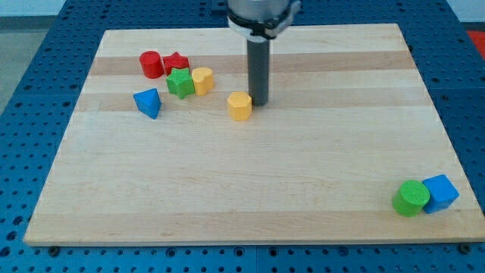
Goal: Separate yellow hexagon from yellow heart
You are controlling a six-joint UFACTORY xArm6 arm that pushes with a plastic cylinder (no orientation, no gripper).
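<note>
Where the pale wooden board (250,189) meets the view's top edge, the arm's housing enters and the dark rod drops straight down; my tip (259,103) rests on the wood just to the view's right of the yellow hexagon (239,105), touching or very nearly touching it. The rod has no jaws, so nothing is gripped.

The yellow hexagon stands alone in the board's upper middle, apart from the yellow heart (202,80), which sits nearer the top-left corner. The heart touches the green star (180,82); behind those sit the red star (176,62) and the red cylinder (151,64), close together. The blue triangular block (148,101) lies just below that cluster, toward the left edge.

At the bottom-right corner, the green cylinder (411,197) and blue cube (440,192) touch.

Board: light plank grain in lengthwise bands. It lies on a blue perforated bench (38,91).
</note>
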